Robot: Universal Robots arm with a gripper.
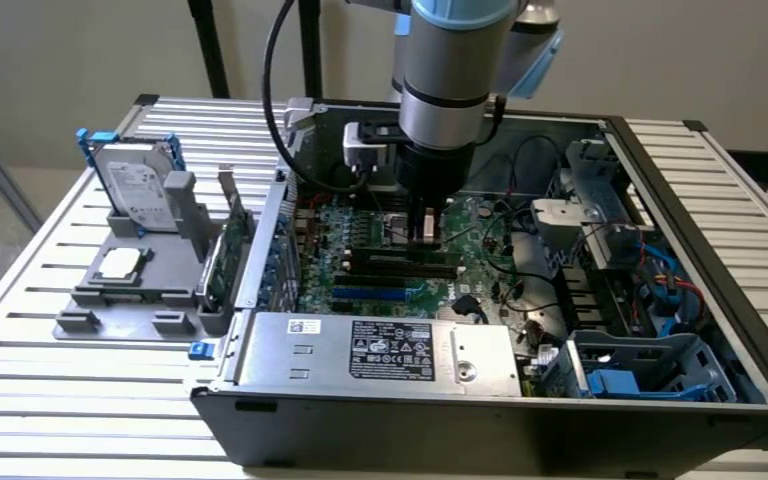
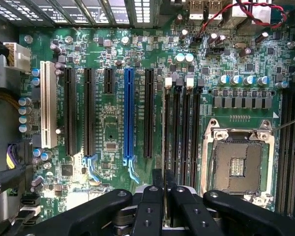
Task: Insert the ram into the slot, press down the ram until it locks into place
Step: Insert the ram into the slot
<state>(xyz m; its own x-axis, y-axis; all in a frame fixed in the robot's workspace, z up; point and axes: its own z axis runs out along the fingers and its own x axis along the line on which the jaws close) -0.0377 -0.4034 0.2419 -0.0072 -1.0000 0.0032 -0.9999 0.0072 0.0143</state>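
Slats of the bench (image 1: 11,340) carry, on the exterior view's left, a grey holder (image 1: 117,295) with a hard drive (image 1: 137,190) propped in it and an upright expansion card (image 1: 231,250) at its inner side; none of that is your concern. Next along sits the open computer case (image 1: 491,430) with its motherboard (image 1: 357,225) exposed, and over the middle of that board your hand (image 1: 424,238) is low among the sockets. The ram (image 1: 404,257) stands on edge directly beneath it, lined along the slot (image 2: 168,128). That slot is the black memory socket on the side nearest the blue socket (image 2: 129,113), and it lies between the blue socket and the processor socket (image 2: 236,164). In the wrist view the fingers (image 2: 152,206) are drawn close with just a thin gap, and I judge them to be pinching the ram's upper edge by its two flat faces. Whether the stick is fully home, or the end latches have caught, you cannot tell from here. Treat the stick as light and stiff but brittle: it will not flex to forgive a tilt, and its bottom contacts are best left untouched. Hold it near the middle of the top edge, so it sits square to the slot and any push spreads evenly along its length. Farther to the exterior view's right are loose cables (image 1: 518,290) and a drive cage (image 1: 638,365), well apart from the hand.
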